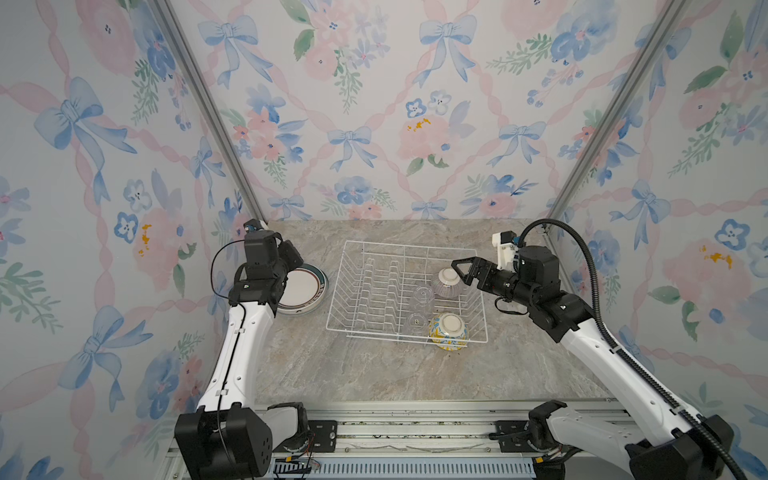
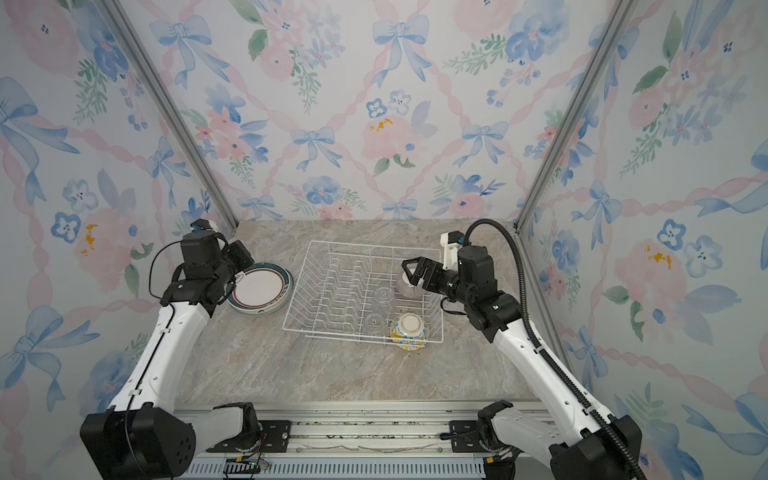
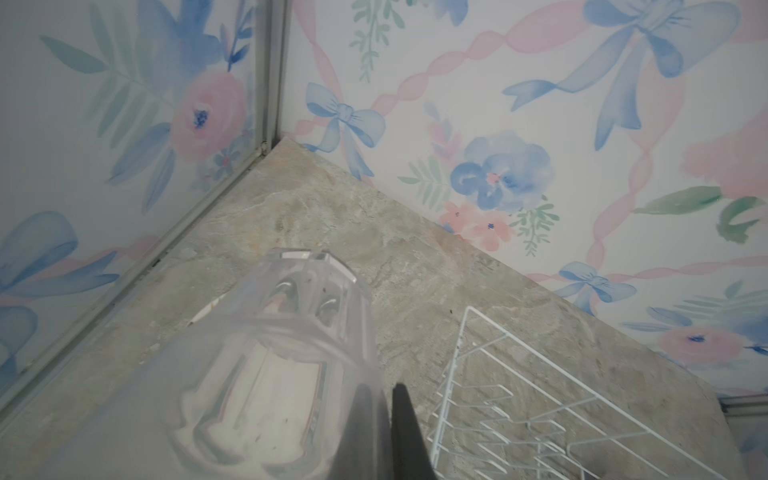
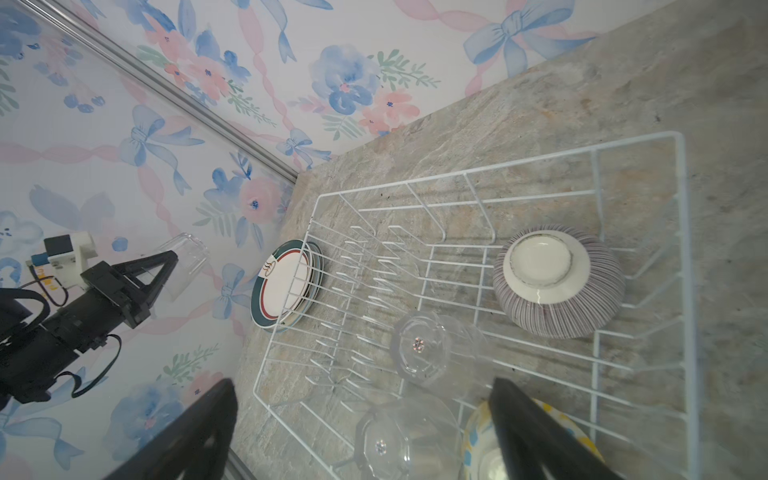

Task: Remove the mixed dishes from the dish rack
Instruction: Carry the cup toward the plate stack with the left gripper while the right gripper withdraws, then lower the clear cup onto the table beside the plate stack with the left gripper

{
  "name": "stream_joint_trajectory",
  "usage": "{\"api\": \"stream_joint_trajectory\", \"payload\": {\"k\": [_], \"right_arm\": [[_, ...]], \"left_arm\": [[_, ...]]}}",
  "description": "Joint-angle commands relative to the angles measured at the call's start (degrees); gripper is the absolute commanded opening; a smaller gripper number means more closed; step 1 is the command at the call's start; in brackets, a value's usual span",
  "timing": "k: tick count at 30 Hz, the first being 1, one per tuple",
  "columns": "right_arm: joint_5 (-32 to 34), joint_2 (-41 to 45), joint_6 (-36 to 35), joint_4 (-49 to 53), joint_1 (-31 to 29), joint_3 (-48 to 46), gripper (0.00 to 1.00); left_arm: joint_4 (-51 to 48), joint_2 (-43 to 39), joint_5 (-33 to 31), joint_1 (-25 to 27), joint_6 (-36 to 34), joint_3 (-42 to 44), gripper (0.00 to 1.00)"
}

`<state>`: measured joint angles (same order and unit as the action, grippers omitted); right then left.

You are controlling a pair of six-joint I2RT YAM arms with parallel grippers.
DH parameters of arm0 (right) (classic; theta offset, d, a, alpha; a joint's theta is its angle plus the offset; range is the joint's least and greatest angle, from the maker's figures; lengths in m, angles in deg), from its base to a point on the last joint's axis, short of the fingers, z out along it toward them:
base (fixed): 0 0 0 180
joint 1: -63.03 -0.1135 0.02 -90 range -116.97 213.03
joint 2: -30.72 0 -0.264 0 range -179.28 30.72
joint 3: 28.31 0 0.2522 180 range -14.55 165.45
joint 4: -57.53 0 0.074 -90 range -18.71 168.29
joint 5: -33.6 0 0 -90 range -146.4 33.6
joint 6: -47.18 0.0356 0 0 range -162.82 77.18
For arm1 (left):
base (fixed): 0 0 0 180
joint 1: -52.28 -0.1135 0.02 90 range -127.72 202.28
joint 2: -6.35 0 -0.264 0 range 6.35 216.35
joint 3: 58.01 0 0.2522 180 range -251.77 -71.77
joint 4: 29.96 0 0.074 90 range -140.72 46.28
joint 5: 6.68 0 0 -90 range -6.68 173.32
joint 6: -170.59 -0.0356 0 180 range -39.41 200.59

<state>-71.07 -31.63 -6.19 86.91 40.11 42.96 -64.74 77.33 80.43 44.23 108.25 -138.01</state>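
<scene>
In both top views the right gripper hangs empty, jaws spread wide, well above the striped bowl, which sits upturned in the rack. Two rack cups and the yellow bowl stand lower, nearer the front of the rack. The plates lie outside the rack, well apart from these jaws.

In the left wrist view the left gripper is clenched on the held cup, one finger inside the wall and one outside, above the table.

In the right wrist view the striped bowl lies ahead of the spread jaws, foot ring up. It looks like stiff, glazed, fairly heavy ceramic, slick and likely to chip. The raised foot ring seems the surest hold, since the rounded sides would probably slip.
</scene>
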Motion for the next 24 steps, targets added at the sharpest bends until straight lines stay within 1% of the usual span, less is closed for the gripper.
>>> {"api": "stream_joint_trajectory", "payload": {"k": [1,4,6,9,15,21,24], "right_arm": [[3.36,2.21,-3.58,3.52,0.30,-2.59,0.97],[4.19,3.74,-4.43,4.53,0.31,-4.34,0.97],[4.48,4.63,-4.96,5.15,0.25,-5.29,0.97],[4.68,5.86,-5.43,5.39,0.31,-6.85,0.97],[4.70,6.63,-6.42,6.25,0.54,-8.12,0.97],[4.48,6.66,-7.53,6.97,0.97,-8.03,0.97],[4.40,6.33,-7.92,7.38,1.32,-8.00,0.97]], "left_arm": [[-7.26,5.55,-0.18,-4.26,-4.72,-4.83,0.00],[-8.50,10.53,0.02,-8.15,-6.20,-7.68,0.00],[-8.97,13.28,-1.24,-9.85,-7.21,-9.13,0.00],[-9.22,17.17,-0.39,-11.77,-7.96,-10.53,0.00],[-10.87,23.80,-0.82,-12.08,-8.59,-11.74,0.00],[-10.89,28.09,-1.59,-12.07,-9.05,-11.37,0.00],[-10.89,29.59,-0.59,-12.01,-8.85,-11.28,0.00]]}}
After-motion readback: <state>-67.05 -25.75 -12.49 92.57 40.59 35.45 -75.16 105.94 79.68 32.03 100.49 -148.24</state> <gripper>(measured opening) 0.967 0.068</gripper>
